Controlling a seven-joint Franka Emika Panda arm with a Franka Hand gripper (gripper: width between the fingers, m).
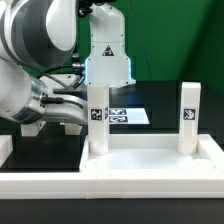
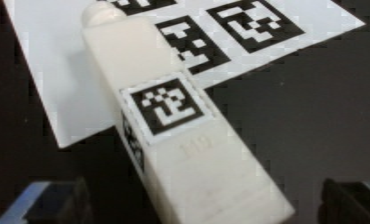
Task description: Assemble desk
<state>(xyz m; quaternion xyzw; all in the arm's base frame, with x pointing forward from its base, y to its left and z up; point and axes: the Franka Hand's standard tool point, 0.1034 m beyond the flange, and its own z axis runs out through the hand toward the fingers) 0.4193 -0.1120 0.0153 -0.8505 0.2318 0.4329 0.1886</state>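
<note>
My dark fingers (image 2: 36, 205) are wide open on both sides of a short white square plastic leg (image 2: 182, 130), not touching it, which lies near the large white rimmed rectangular plastic panel (image 1: 150, 165) on the black bench (image 1: 50, 150), before a green backdrop (image 1: 170, 40).

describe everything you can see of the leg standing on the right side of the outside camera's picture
The leg is a short white post of square section, matte like plastic, with a black-and-white square tag on the face toward the camera. It stands upright, rising from the desk panel near the corner at the exterior view's right, just behind the raised rim. Only the panel touches it. The robot arm is well away, at the exterior view's left.
</note>
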